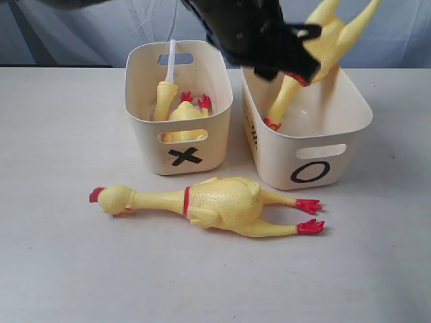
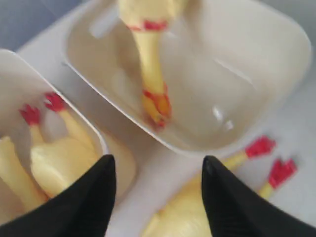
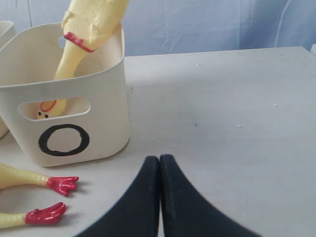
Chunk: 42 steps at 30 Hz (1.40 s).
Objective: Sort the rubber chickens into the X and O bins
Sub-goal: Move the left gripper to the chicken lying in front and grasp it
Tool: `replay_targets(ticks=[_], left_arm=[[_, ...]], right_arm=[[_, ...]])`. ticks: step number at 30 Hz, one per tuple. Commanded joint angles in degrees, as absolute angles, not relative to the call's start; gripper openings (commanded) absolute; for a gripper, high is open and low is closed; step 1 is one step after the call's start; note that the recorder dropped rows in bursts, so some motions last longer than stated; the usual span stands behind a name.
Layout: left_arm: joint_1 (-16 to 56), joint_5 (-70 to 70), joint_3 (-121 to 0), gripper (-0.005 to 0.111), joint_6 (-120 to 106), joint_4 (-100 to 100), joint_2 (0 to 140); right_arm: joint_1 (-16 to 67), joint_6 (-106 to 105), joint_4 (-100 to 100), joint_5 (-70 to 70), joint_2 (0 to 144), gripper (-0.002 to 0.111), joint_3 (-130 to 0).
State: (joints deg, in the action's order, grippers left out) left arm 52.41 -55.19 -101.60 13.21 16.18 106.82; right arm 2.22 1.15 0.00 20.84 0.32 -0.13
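Small chicken [image 1: 185, 111] and tube headpiece [image 1: 165, 91] are in X bin [image 1: 145, 145], beside O bin [image 1: 283, 168]. Third chicken [image 1: 284, 101] stands head-down inside O bin. Big chicken [image 1: 222, 202] lies on surface [image 1: 67, 269] before O bin, unsorted. Left hand [image 2: 158, 163] wide, empty, above O bin. Right hand [image 3: 159, 158] pinched closed, empty.

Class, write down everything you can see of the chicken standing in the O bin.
The yellow, rubbery-looking chicken stands head down in the O bin. Its head, marked with red, is near the bottom. The long neck slants upward to a red band, and the plump body and two legs stick out above the rim.
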Motion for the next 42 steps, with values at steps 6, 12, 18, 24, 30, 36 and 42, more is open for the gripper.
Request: replay_targets(ticks=[6, 12, 18, 24, 30, 36, 42], left_arm=[[58.97, -60.23, -84.85, 0.050, -4.10, 9.56, 106.60], [59.52, -57.79, -72.87, 0.052, -2.60, 18.80, 106.60], [59.52, -40.20, -67.45, 0.067, 9.55, 33.46, 106.60], [59.52, -33.47, -66.24, 0.072, 10.33, 34.86, 107.30], [59.52, -37.42, -66.24, 0.072, 10.47, 31.42, 112.18], [59.52, -39.41, -66.24, 0.058, 10.23, 24.02, 114.29], [59.52, -48.59, -66.24, 0.001, 8.11, 18.60, 113.36]], right_arm=[[2.41, 1.17, 0.31, 20.80, 0.00, 0.000, 0.00], [2.41, 1.17, 0.31, 20.80, 0.00, 0.000, 0.00], [2.41, 1.17, 0.31, 20.80, 0.00, 0.000, 0.00], [2.41, 1.17, 0.57, 20.78, 0.00, 0.000, 0.00], [2.41, 1.17, 0.57, 20.78, 0.00, 0.000, 0.00], [2.41, 1.17, 0.57, 20.78, 0.00, 0.000, 0.00], [2.41, 1.17, 0.57, 20.78, 0.00, 0.000, 0.00]])
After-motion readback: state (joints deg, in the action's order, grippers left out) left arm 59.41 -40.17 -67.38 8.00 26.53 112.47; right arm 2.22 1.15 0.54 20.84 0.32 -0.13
